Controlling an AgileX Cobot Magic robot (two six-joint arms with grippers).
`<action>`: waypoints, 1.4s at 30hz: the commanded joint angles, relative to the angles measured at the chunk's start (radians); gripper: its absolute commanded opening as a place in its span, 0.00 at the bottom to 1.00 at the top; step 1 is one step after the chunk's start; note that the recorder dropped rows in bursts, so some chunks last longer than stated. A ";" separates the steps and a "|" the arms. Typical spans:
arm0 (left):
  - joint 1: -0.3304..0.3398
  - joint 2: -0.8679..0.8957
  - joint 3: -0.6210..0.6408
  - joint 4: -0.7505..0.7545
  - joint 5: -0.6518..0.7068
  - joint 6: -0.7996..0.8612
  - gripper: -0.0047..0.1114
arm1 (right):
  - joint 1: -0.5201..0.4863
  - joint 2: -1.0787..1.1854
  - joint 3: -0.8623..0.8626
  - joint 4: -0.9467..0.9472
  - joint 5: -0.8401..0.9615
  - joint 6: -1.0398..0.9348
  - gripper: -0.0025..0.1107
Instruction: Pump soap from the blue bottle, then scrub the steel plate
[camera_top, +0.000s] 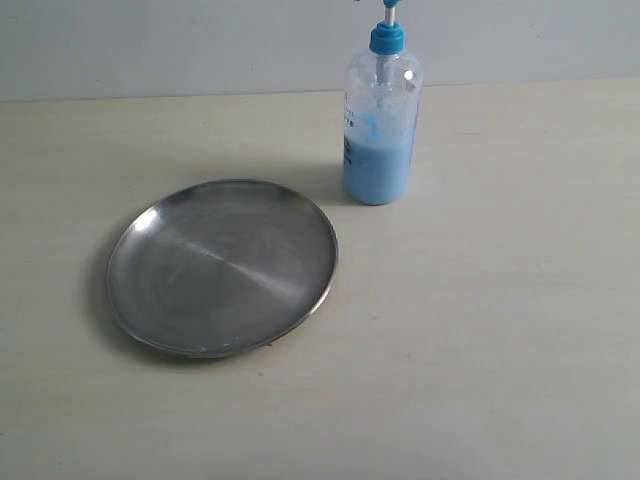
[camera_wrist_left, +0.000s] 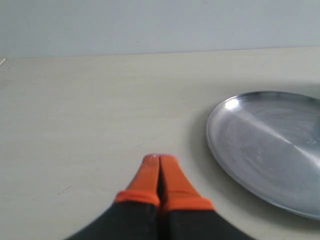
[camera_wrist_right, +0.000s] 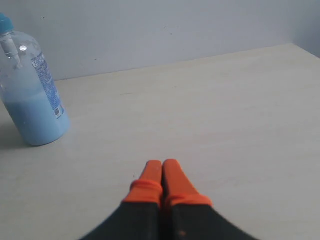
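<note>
The steel plate (camera_top: 222, 265) lies flat on the pale table, left of centre; no soap shows on it. Behind and to its right the blue bottle (camera_top: 381, 120) stands upright, about half full of light-blue liquid, its pump head cut by the picture's top edge. Neither arm shows in the exterior view. My left gripper (camera_wrist_left: 160, 159) is shut and holds nothing, orange fingertips pressed together over bare table beside the steel plate (camera_wrist_left: 270, 145). My right gripper (camera_wrist_right: 162, 163) is likewise shut with nothing in it, well apart from the blue bottle (camera_wrist_right: 32, 95).
The pale wooden table (camera_top: 500, 330) reaches back to a light grey wall (camera_top: 200, 45). Its far edge and a corner show in the right wrist view. Nothing else stands on it.
</note>
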 joint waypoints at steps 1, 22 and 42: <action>-0.005 -0.006 -0.001 0.000 -0.007 -0.005 0.04 | 0.001 -0.007 0.005 0.000 -0.002 -0.001 0.02; -0.005 -0.006 -0.001 0.000 -0.007 -0.005 0.04 | 0.001 -0.007 0.005 -0.002 -0.002 -0.001 0.02; -0.005 -0.006 -0.001 0.000 -0.007 -0.005 0.04 | 0.001 0.041 0.003 -0.004 -0.023 0.001 0.02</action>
